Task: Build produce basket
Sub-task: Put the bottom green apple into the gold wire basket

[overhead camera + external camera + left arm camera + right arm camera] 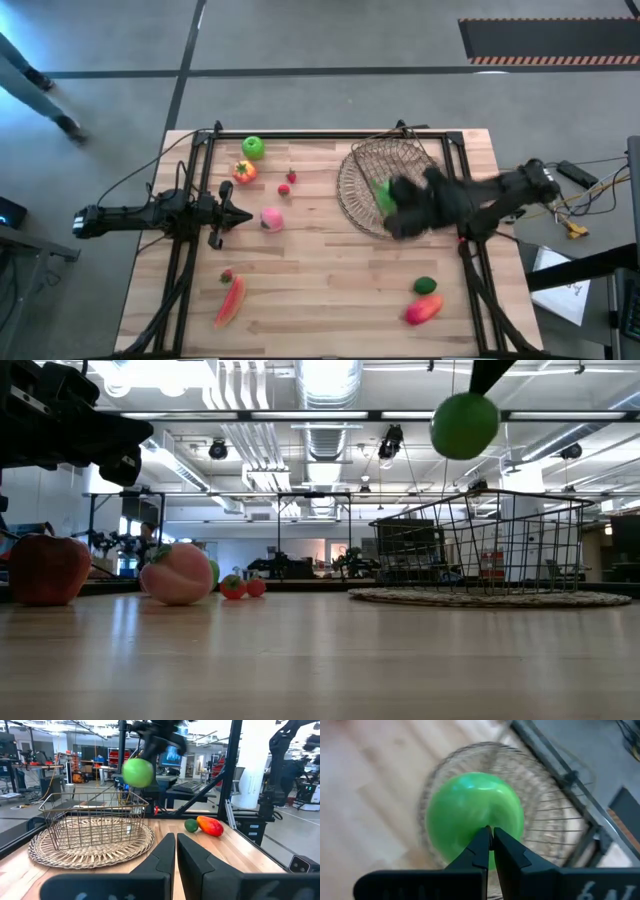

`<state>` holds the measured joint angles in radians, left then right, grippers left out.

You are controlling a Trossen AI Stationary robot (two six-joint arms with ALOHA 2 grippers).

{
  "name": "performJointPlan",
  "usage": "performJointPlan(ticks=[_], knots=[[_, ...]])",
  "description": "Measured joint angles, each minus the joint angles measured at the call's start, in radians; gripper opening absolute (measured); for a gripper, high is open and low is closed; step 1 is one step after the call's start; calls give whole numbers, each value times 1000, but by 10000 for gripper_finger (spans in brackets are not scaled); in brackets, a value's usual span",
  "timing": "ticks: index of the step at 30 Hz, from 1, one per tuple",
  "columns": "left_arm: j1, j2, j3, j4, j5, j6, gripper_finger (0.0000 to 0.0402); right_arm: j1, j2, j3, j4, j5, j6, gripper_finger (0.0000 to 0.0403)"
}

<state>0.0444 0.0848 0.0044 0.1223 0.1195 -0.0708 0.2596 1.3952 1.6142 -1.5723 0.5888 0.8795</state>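
Observation:
A green apple (470, 815) hangs in the air over the round tan wicker basket (350, 190), with my right gripper (492, 834) shut on it. A rectangular wire-grid basket (400, 155) stands on the wicker one. More produce lies on the table's left half: a second green apple (253, 147), a tomato (243, 171), a peach (271, 219), small strawberries (291, 177) and a long red pepper (230, 300). A lime (425, 285) and a red-orange fruit (423, 309) lie near the front right. My left gripper (176, 839) waits shut at the table's left, beside the peach. My right gripper has the apple by its top, where the two fingertips (482, 840) meet over the dimple (487, 822); what sits between them is hidden by the fingers. The fingers slant down from above. The apple (464, 425) hangs below them, clear of the table and baskets.
The wire-grid basket's rim (480, 500) rises below the hanging apple. Black frame rails (330, 133) run along the table's far, left and right edges. Bare wood lies in the table's middle and front (330, 290). A person's legs (40, 90) show on the floor at far left.

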Motion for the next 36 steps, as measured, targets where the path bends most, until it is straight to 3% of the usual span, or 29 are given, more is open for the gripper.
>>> performJointPlan(ticks=[7,13,24,36], knots=[[0,0,0,0,0,0,2,-367,-11,-21,0,-117,-296,9],[0,0,0,0,0,0,2,-539,16,-119,4,-203,-467,9],[0,0,0,0,0,0,2,-555,-64,-431,173,-301,-523,8],[0,0,0,0,0,0,2,-555,-107,-656,353,-339,-541,9]])
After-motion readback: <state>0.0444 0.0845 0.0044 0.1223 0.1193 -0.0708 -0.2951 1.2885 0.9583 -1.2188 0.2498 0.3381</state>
